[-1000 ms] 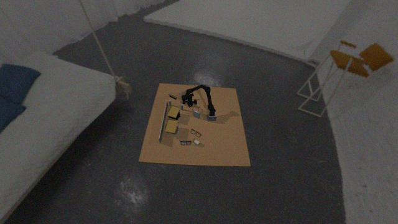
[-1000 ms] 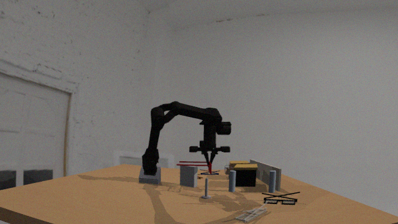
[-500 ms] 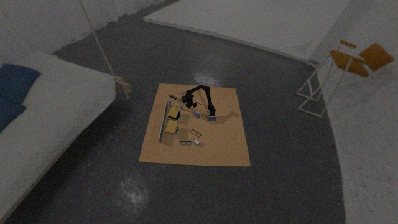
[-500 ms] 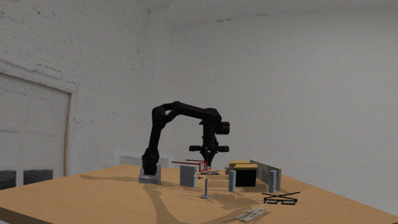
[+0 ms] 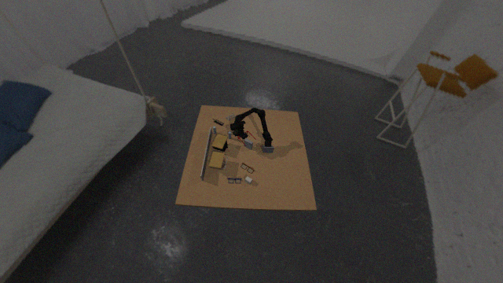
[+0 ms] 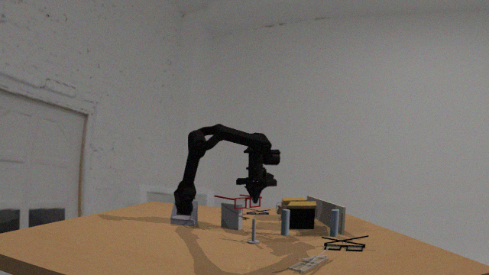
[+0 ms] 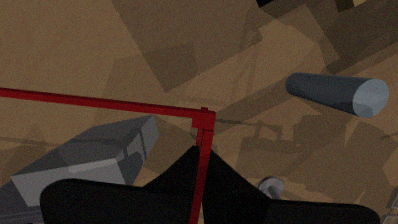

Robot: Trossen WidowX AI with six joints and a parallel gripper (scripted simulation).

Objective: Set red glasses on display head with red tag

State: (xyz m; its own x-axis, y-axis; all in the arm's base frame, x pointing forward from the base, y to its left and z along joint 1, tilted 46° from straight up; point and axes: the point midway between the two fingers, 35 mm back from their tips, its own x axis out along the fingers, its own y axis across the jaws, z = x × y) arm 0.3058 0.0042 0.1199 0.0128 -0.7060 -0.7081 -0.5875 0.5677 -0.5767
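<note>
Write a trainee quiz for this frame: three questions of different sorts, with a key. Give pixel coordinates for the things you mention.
1. True or false: the claw (image 5: 244, 136) (image 6: 255, 201) (image 7: 199, 152) is shut on the red glasses (image 5: 251, 135) (image 6: 225, 198) (image 7: 125, 105).
2. How many yellow-topped blocks (image 5: 220, 141) (image 6: 302, 205) stand on the table (image 5: 283, 189) (image 6: 114, 241) (image 7: 60, 45)?
A) one
B) two
C) four
3. Fill in the blank, "resting on" or "clear of": the red glasses are ____ the yellow-topped blocks.

Key: 1. True. 2. B. 3. clear of.
</note>
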